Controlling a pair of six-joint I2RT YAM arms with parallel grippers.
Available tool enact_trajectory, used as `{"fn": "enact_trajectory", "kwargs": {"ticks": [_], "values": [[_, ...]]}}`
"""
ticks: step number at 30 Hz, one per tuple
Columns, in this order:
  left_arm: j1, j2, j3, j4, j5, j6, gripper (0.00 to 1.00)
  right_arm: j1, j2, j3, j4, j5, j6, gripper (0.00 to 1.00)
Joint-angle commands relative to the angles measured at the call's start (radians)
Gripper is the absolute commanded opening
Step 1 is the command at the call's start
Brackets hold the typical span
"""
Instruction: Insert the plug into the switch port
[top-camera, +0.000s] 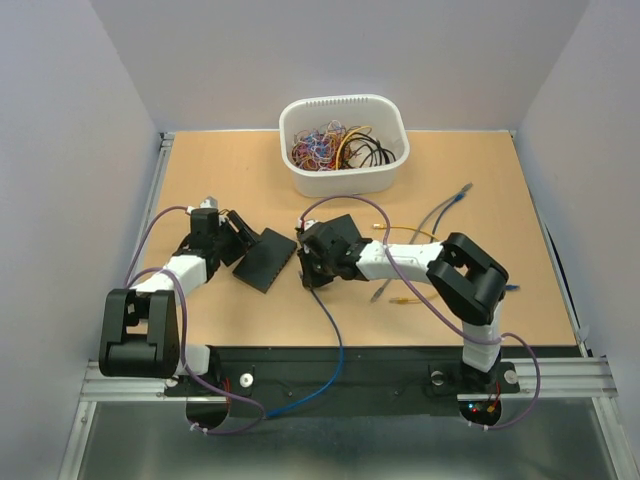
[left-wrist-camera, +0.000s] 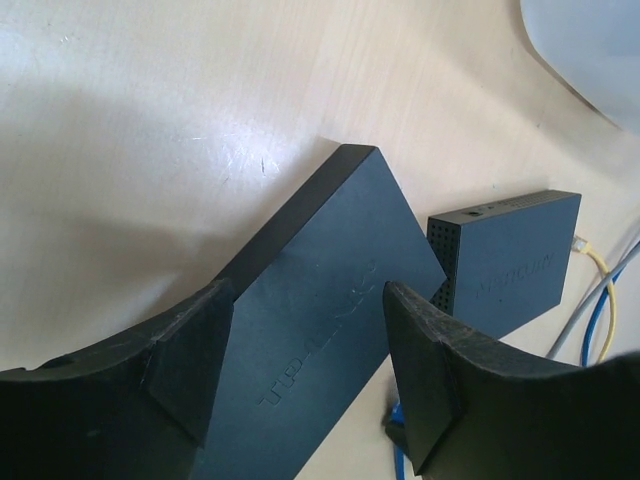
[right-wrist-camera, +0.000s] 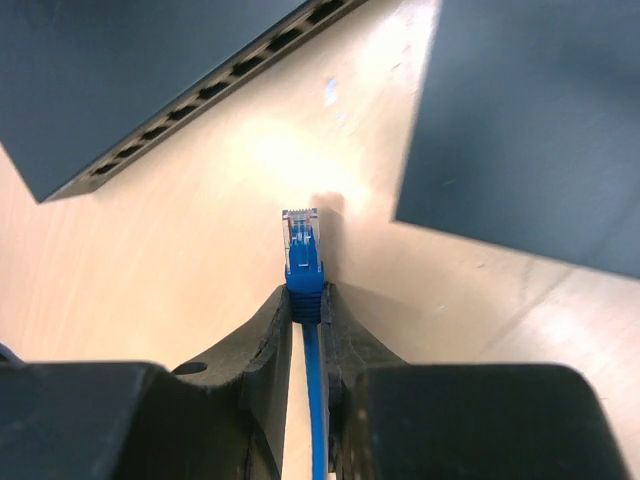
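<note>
Plug (right-wrist-camera: 301, 232) clamped in right gripper (right-wrist-camera: 307, 300), clear tip jutting past the fingers, hovering above bare worktop (right-wrist-camera: 200, 260) between 2 dark boxes. Port row on switch (right-wrist-camera: 120, 70) ahead-left, apart from plug, box cut off by frame. Second box (right-wrist-camera: 530, 130) to the right, also cropped. Left gripper (left-wrist-camera: 310, 370) straddling switch (left-wrist-camera: 320, 330), jaws wide; contact hard to judge. Embossed lettering on lid, unreadable. Bin (top-camera: 343, 145) of cables at far edge.

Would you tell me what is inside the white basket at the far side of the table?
The white basket holds a tangle of coloured cables, red, blue, purple, yellow and black. Whatever lies beneath the tangle is covered, as is the basket's floor.
</note>
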Motion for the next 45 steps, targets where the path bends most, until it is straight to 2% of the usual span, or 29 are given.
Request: {"fn": "enact_trajectory", "kwargs": {"ticks": [1,8,17,25,45], "values": [[-0.011,-0.023,-0.025,0.01,-0.09,-0.009,0.72,0.041,-0.011,0.015,-0.054,0.041,-0.002,0.01],[-0.022,0.027,-0.035,0.05,-0.046,0.002,0.71,0.058,0.066,0.099,-0.074,0.029,-0.002,0.0],[-0.109,-0.026,-0.029,0.022,-0.083,0.014,0.7,0.083,0.132,0.193,-0.118,0.041,-0.008,0.01],[-0.14,-0.007,-0.054,0.041,-0.097,0.002,0.69,0.101,0.144,0.216,-0.14,0.041,-0.005,0.0],[-0.141,-0.01,-0.051,0.028,-0.138,0.011,0.69,0.159,0.075,0.132,-0.206,0.125,0.044,0.0]]}}
